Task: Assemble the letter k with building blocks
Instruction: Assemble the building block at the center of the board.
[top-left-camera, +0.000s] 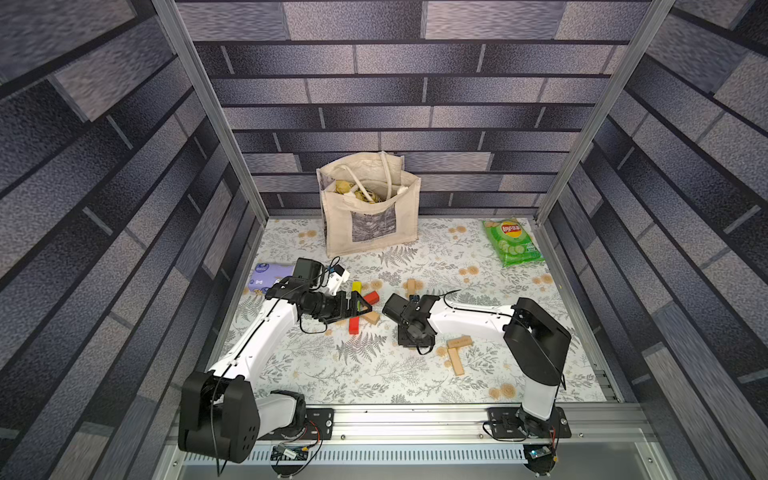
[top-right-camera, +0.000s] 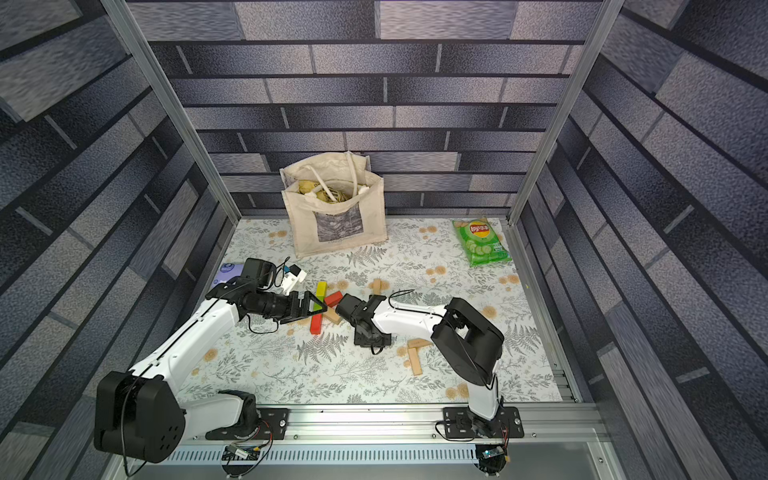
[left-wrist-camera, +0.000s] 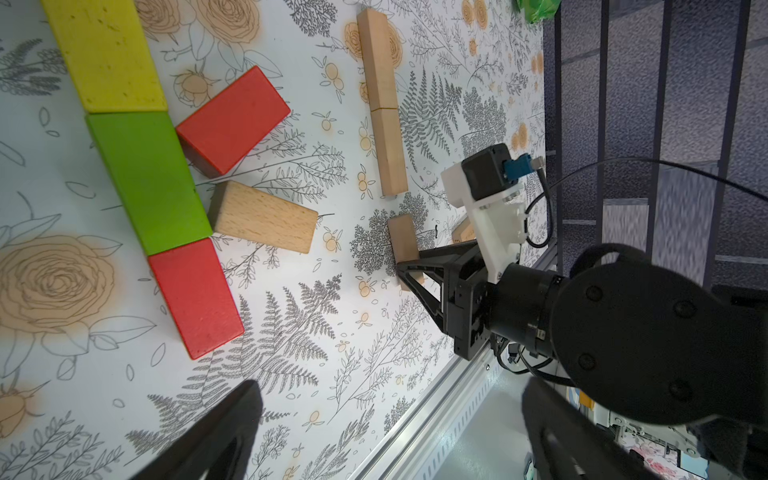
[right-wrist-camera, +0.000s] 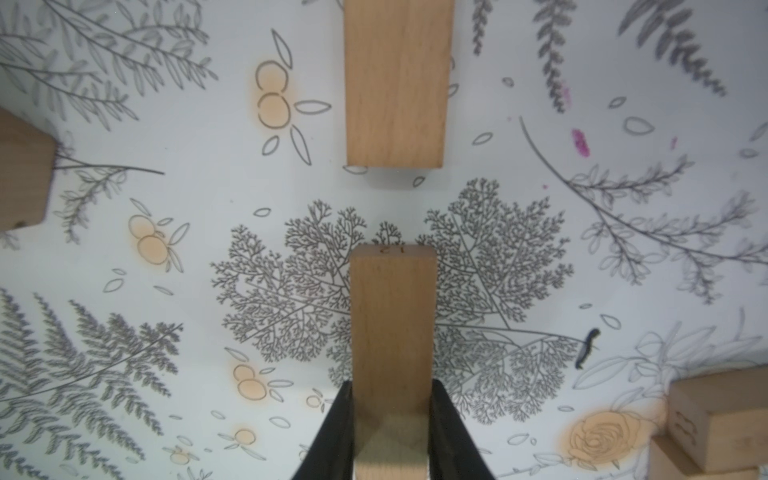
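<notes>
The multicoloured letter k (left-wrist-camera: 153, 183) lies flat under my left gripper (left-wrist-camera: 392, 388), which hovers open and empty. Its stem is a yellow block (top-left-camera: 356, 286), a green block (left-wrist-camera: 145, 174) and a red block (top-left-camera: 354, 326). Its arms are a red block (top-left-camera: 371, 297) and a tan block (top-left-camera: 371, 318). To its right, my right gripper (right-wrist-camera: 392, 384) is shut on a tan block (right-wrist-camera: 392, 316). That block is in line with two end-to-end tan blocks (left-wrist-camera: 384, 108), a gap short of them. I cannot tell whether it touches the cloth. In both top views the wrist hides it.
Two more tan blocks (top-left-camera: 457, 351) lie in an L at the front right. A cloth tote bag (top-left-camera: 370, 208) stands at the back, a green chips bag (top-left-camera: 513, 243) at the back right, and a purple tissue pack (top-left-camera: 268, 276) behind the left arm. Walls enclose three sides.
</notes>
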